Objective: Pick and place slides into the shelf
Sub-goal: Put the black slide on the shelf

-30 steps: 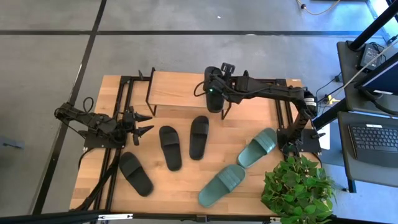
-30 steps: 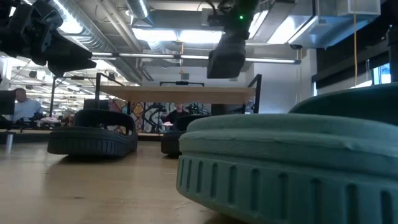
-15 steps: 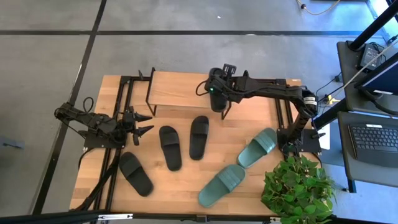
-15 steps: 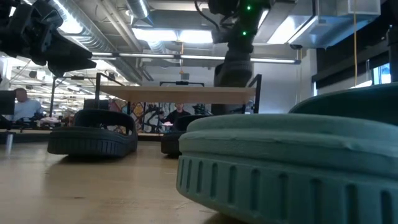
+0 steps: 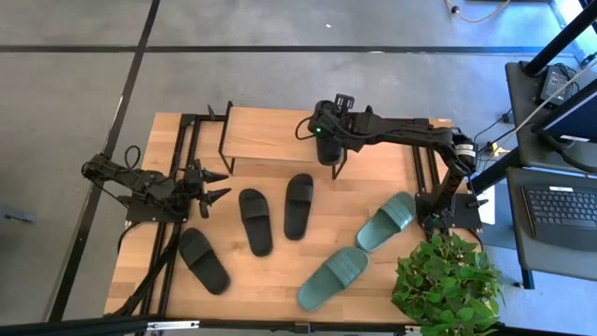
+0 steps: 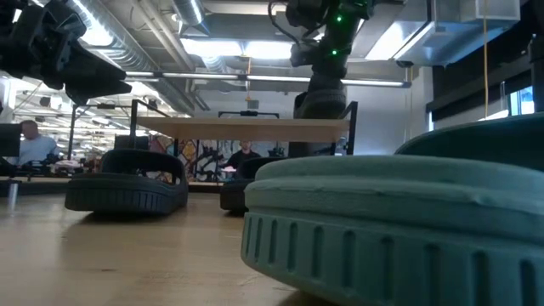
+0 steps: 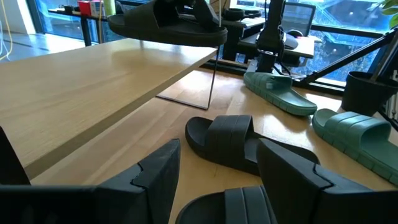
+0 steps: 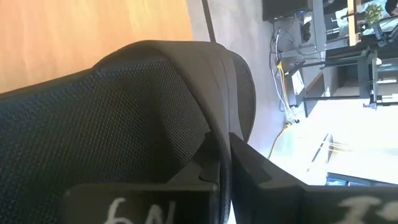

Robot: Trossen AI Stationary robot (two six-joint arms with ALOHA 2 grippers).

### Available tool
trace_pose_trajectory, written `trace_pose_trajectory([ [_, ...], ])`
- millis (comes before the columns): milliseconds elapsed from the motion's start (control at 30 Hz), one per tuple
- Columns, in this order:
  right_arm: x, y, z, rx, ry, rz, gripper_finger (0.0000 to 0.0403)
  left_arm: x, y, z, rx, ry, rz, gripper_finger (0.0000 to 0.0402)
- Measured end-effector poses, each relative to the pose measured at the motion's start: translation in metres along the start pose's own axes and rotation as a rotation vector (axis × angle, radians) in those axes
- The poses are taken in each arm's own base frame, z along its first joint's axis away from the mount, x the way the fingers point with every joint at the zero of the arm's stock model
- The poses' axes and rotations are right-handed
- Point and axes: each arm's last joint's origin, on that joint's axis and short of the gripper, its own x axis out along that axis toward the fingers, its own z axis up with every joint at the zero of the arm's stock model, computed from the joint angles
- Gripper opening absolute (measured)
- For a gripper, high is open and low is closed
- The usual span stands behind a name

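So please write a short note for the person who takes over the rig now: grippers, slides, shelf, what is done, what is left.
Right gripper: shut on a black slide, over the right end of the shelf, not yet released.
Left gripper: open, holds nothing, waits at the table's left side.
On the table: three black slides, two green slides.
Done: none rests free on the shelf.
Left: place this one, then five.

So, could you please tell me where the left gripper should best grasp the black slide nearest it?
Probably by the wide strap, from straight above. That black slide lies flat and sole down, so its strap arches clear of the footbed, and the open left gripper could close one finger beneath it.
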Motion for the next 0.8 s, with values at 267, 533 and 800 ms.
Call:
trace_pose_trajectory([
  [267,0.0003,-0.0002,-0.0002,0.0,0.001,0.0,0.0013,0.0,0.0,0.0,0.0,0.0,0.0,0.0204],
  [533,0.0003,-0.0001,-0.0006,-0.002,0.005,0.001,0.0027,0.0,0.0,0.0,0.0,0.0,0.0,0.0204],
  [800,0.0002,0.0005,-0.0027,0.006,0.023,0.004,0.0048,0.0,0.0,0.0,0.0,0.0,0.0,0.0204],
])
